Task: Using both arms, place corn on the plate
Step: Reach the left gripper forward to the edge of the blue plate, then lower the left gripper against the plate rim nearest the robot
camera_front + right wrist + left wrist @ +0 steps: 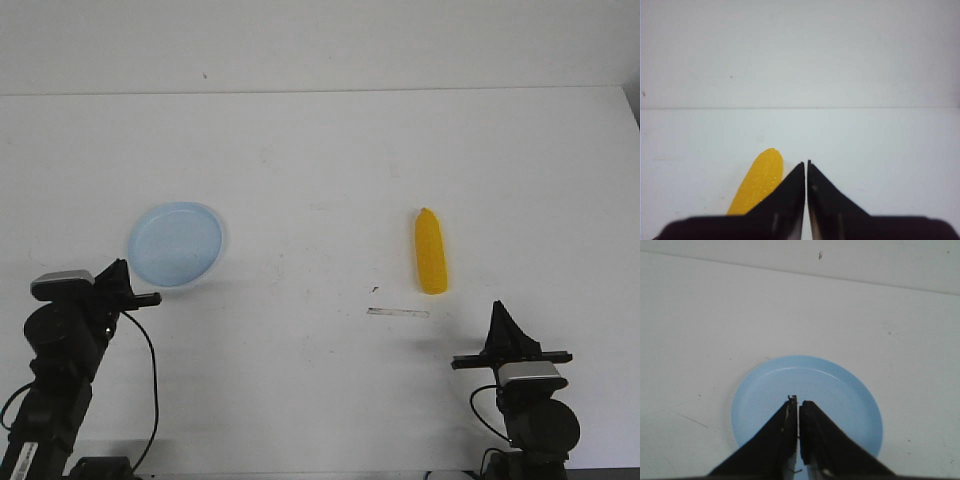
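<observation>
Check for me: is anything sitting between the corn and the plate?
Nothing solid. The corn lies right of centre and the plate lies left, with bare table between. Only a thin flat strip lies nearer the robot than that path, below the corn.

corn's (pixel 757 182) lower end hidden behind the right gripper in the right wrist view.

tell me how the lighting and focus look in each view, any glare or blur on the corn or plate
Front view: bright, even light washes out the white table; the corn and plate are sharp with faint shadows. Left wrist view: plate fairly clear, soft highlight along its rim, left gripper slightly blurred. Right wrist view: corn soft, right gripper blurred.
</observation>
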